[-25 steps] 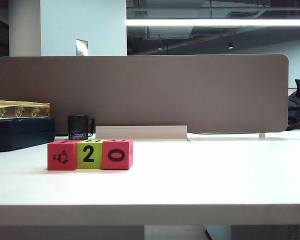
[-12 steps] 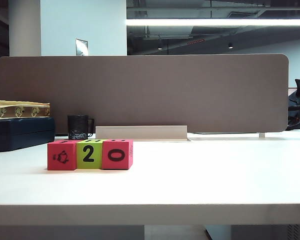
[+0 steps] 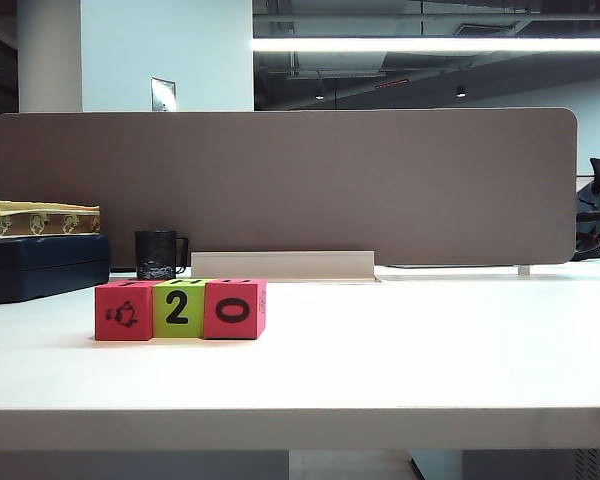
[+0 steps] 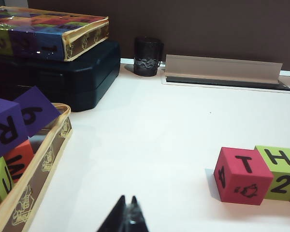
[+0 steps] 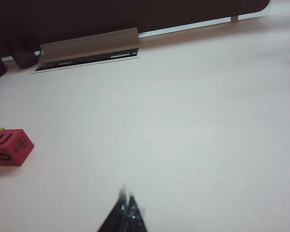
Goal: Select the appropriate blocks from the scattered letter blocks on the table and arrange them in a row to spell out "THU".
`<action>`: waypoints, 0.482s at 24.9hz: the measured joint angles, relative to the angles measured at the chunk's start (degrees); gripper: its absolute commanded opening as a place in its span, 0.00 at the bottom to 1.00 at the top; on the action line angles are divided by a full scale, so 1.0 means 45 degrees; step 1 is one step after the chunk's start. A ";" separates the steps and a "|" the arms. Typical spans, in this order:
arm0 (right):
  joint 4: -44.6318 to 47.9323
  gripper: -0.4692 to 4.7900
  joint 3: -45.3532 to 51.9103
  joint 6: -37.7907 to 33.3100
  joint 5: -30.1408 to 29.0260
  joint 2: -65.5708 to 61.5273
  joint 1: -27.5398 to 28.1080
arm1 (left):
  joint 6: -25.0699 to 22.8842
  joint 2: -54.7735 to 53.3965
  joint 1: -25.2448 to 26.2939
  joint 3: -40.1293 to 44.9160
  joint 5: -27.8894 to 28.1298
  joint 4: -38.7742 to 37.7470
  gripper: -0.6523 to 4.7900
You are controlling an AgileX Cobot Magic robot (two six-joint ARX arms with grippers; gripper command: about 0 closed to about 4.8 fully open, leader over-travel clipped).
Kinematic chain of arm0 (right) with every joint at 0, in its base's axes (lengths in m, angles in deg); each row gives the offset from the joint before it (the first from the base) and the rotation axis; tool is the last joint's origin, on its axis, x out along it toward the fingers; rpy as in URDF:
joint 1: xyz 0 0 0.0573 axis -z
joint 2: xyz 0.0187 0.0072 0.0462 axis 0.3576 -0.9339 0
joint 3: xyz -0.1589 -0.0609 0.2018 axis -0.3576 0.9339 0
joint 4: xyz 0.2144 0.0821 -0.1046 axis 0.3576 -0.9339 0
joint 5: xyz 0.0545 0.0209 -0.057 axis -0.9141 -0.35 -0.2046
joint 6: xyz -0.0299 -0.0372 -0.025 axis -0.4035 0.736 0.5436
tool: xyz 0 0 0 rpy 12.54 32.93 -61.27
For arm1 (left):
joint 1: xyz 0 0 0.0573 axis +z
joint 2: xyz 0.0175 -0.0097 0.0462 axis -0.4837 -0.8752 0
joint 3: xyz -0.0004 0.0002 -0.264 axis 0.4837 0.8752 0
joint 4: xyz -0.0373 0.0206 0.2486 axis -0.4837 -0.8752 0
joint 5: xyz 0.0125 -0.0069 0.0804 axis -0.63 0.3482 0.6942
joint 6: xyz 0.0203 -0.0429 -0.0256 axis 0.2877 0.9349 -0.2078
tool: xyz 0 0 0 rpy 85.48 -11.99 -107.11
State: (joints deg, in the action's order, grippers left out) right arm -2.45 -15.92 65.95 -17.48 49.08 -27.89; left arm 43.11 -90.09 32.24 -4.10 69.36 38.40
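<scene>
Already the three blocks (image 3: 180, 309) sit in a tight row, side against side, on the table (image 3: 400, 350), toward its left part and nearer the front edge than the back. From the front you read an animal figure, a 2 and a 0; the left wrist view shows T and H on the upper faces of the red and green cubes, and the right wrist view shows a U on the red end cube (image 5: 10, 146). So you can judge the word as spelled and the row as done.

The row's long axis runs along the table's length, parallel to the front edge. Your left claw (image 4: 127, 216) is pressed together and holds nothing; the T end of the row lies ahead of it and off to one side, near but apart. Your right claw (image 5: 127, 213) is likewise shut and empty, with the U end well apart from it across bare table. Neither claw shows in the outside view. If any block needs a nudge, the left arm looks the nearer one, and it would have to open first.

Beyond the row, a black mug (image 3: 159, 254) stands by the back edge.
</scene>
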 measured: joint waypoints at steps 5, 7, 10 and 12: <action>0.2283 0.09 0.0631 -0.0355 0.0262 0.0005 0.0015 | 0.0000 0.0000 0.0000 0.0000 0.0000 0.0000 0.11; 0.3677 0.09 0.1093 0.0126 0.0262 0.0000 0.0019 | 0.0000 0.0000 0.0000 0.0000 0.0000 0.0000 0.11; 0.4823 0.09 0.1768 0.0510 0.0087 0.0005 0.0019 | 0.0000 0.0000 0.0000 0.0000 0.0000 -0.0005 0.11; 0.4974 0.09 0.2302 0.0549 -0.0063 0.0005 0.0024 | 0.0000 0.0000 0.0000 0.0000 0.0000 0.0000 0.11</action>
State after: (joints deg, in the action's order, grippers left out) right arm 19.93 -5.56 68.42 -17.76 49.11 -27.78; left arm 43.11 -90.09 32.24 -4.10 69.36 38.40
